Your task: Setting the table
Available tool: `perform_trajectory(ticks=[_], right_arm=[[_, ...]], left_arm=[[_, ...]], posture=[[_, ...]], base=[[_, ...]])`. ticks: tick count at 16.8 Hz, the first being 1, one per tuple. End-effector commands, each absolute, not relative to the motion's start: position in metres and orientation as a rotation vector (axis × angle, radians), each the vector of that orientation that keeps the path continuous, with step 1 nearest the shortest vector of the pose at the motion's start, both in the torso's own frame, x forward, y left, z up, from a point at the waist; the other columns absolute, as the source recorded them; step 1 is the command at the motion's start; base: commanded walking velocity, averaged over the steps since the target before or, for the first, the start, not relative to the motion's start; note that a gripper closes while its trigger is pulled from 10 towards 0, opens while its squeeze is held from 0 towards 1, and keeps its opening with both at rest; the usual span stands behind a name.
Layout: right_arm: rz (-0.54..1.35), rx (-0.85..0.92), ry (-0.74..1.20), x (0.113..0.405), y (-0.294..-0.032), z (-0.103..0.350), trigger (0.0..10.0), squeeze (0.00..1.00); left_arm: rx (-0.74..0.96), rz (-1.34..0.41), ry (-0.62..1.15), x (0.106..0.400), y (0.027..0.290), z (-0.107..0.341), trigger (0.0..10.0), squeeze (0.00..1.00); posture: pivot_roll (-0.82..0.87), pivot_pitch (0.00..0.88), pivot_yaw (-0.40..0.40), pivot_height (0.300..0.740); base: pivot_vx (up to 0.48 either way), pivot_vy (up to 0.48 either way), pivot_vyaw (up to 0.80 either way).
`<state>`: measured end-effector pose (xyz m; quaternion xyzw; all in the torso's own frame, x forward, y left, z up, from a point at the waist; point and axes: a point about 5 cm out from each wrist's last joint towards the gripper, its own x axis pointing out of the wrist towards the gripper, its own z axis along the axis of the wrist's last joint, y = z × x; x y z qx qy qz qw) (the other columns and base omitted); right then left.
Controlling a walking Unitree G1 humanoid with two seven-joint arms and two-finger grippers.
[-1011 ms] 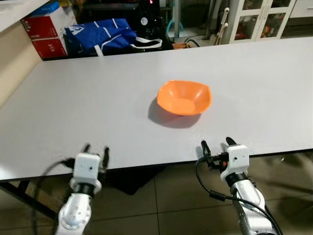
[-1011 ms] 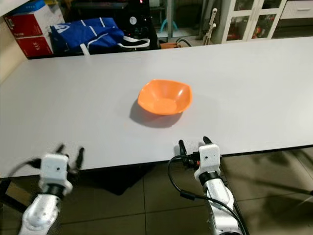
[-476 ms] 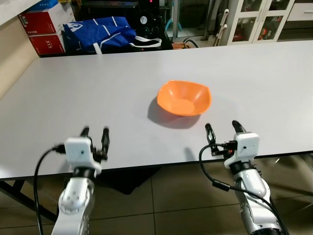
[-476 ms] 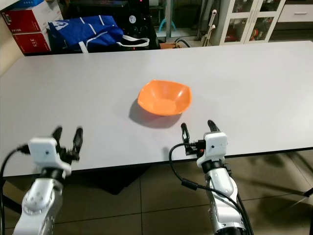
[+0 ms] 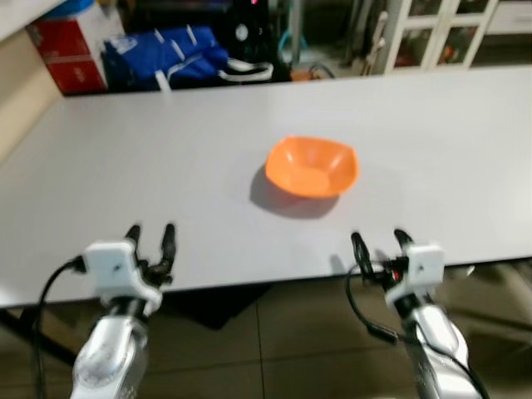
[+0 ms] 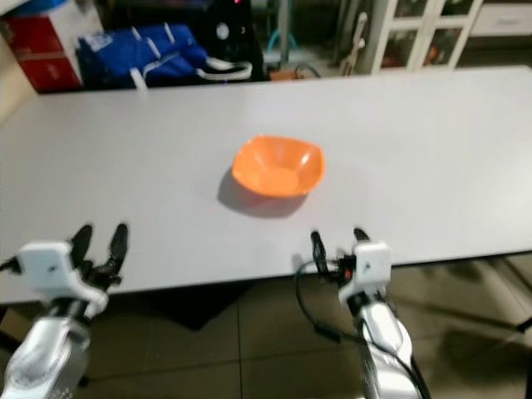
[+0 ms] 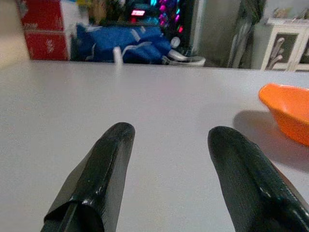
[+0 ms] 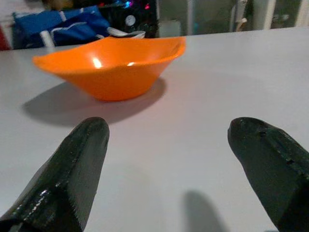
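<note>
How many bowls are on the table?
1: an orange bowl near the middle of the white table, ahead of the right gripper.

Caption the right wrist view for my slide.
Open right end effector low over the grey table, facing the orange bowl just ahead.

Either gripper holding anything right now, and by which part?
Nothing held. Left gripper and right gripper are both open at the table's near edge, apart from the orange bowl.

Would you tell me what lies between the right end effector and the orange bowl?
Bare white table: the right wrist view shows nothing between the right end effector and the orange bowl.
</note>
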<state>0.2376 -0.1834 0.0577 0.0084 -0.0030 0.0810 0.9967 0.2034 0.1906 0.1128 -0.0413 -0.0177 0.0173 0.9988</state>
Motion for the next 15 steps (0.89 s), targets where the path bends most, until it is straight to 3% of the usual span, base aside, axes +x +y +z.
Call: perform_trajectory(ticks=[1,5,10,13,15], right_arm=[[0.194,0.017,-0.024,0.237,-0.181,0.065,10.0,0.00],[0.192,0.015,0.011,0.237,-0.189,0.050,10.0,0.00],[0.223,0.037,0.206,0.228,-0.188,-0.003,10.0,0.00],[0.223,0.029,0.262,0.215,-0.188,-0.021,10.0,0.00],[0.224,0.031,0.219,0.224,-0.191,-0.013,10.0,0.00]], left_arm=[[-0.099,0.029,-0.041,0.205,0.190,0.120,10.0,0.00],[-0.089,0.016,-0.021,0.207,0.189,0.119,10.0,0.00],[-0.091,0.030,0.006,0.210,0.185,0.122,10.0,0.00],[-0.098,0.046,0.010,0.209,0.183,0.123,10.0,0.00],[-0.096,0.041,0.011,0.210,0.181,0.125,10.0,0.00]], posture=[[-0.12,0.000,0.088,0.740],[-0.13,0.000,0.093,0.740],[-0.11,0.000,0.081,0.740],[-0.10,0.000,0.069,0.740],[-0.10,0.000,0.070,0.740]], base=[[0.000,0.000,0.00],[0.000,0.000,0.00],[0.000,0.000,0.00],[0.000,0.471,0.19],[0.000,0.474,0.78]])
